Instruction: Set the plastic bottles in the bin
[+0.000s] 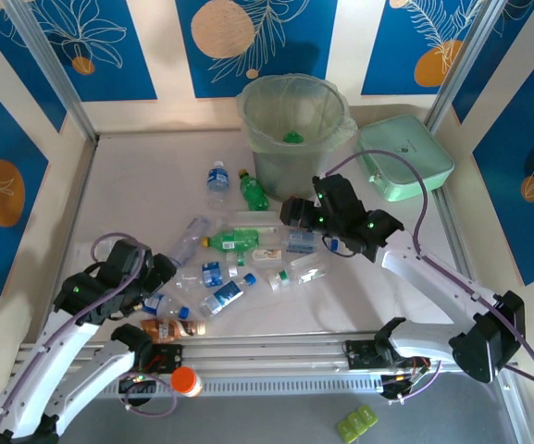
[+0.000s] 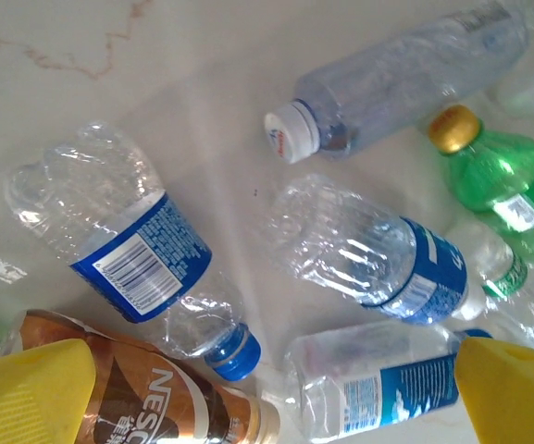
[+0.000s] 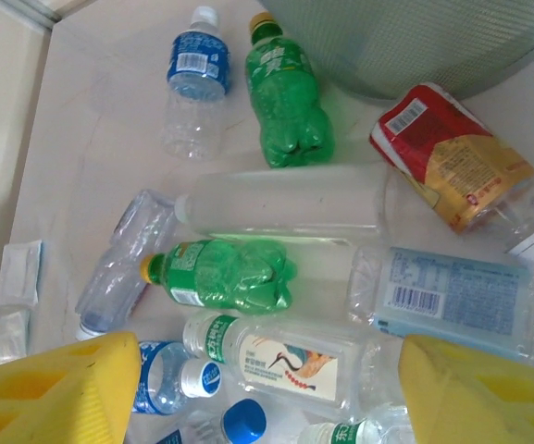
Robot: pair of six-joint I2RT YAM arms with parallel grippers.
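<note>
Spread wide and gripping nothing, the left gripper (image 2: 271,393) is hovering over the plastic bottles (image 1: 234,264). One yellow finger is covering part of a brown-labelled bottle (image 2: 155,398). Around it three blue-labelled bottles (image 2: 137,259) are lying, plus one white-capped bottle (image 2: 405,79) and a gold-capped green bottle (image 2: 502,185) running off the frame edge. The right gripper (image 3: 267,388) is gaping too, over two green bottles (image 3: 225,275), one red-labelled bottle (image 3: 452,157) and several overlapping clear ones. Beyond, the bin (image 1: 285,166) is standing at the far side of the tabletop (image 1: 137,185), holding something green that is too small to name.
</note>
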